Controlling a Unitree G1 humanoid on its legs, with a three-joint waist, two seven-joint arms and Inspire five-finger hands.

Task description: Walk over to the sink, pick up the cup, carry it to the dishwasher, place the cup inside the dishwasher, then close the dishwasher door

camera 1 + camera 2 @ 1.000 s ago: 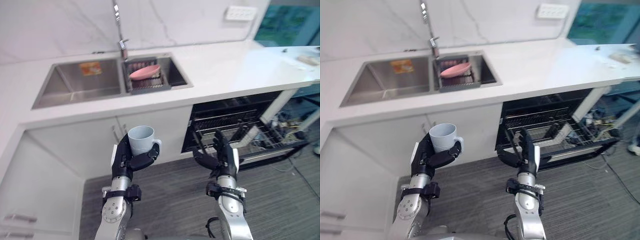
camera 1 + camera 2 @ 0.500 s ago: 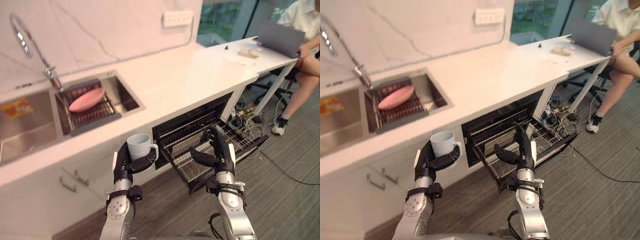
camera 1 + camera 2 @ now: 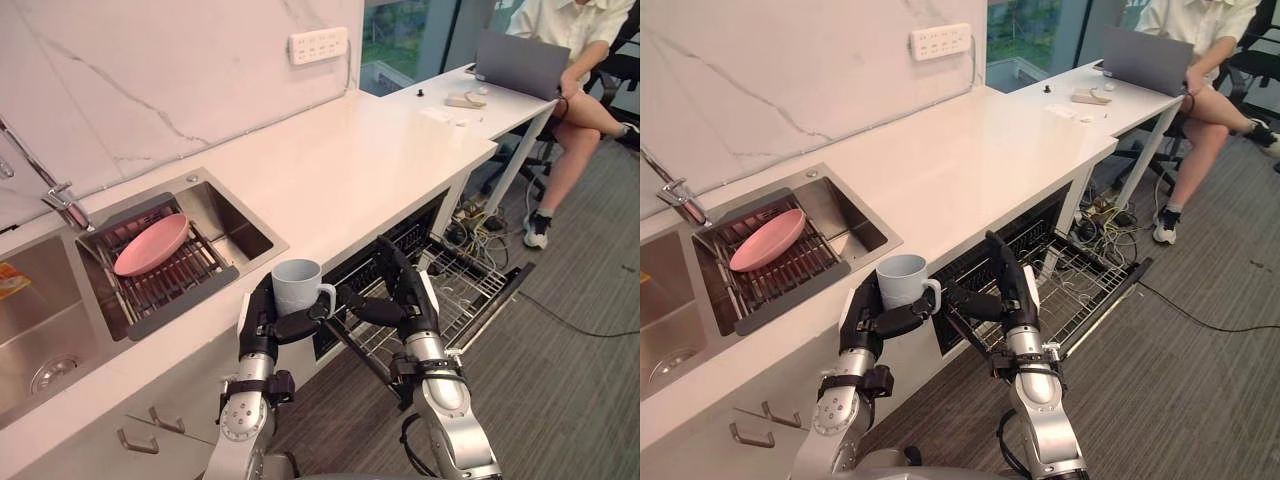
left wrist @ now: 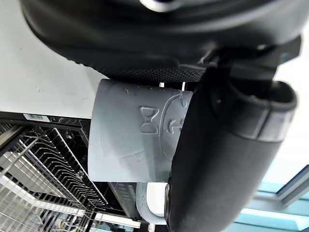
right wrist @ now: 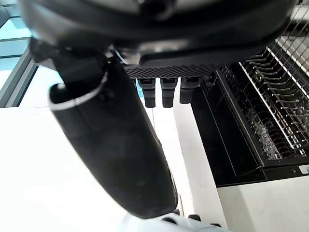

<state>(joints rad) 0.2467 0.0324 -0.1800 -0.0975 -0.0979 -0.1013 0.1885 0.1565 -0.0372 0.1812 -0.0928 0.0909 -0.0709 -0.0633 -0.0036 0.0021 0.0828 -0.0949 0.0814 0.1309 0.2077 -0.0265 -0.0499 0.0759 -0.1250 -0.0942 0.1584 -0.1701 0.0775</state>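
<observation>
A pale blue-grey cup stands upright in my left hand, whose fingers and thumb curl round its body; up close the cup fills the space by the thumb. My right hand hovers open just right of the cup, fingers straight, in front of the open dishwasher. Its wire rack is pulled out under the white counter. The sink lies to the left.
A pink plate rests on a dark drainer in the sink. At the counter's far right end a person sits with a laptop. Cables lie on the floor under that end. Grey carpet stretches to the right.
The camera has swung further right, so the sink slid left and the dishwasher and seated person came closer. The cup stays held in my left hand; my right hand stays open.
</observation>
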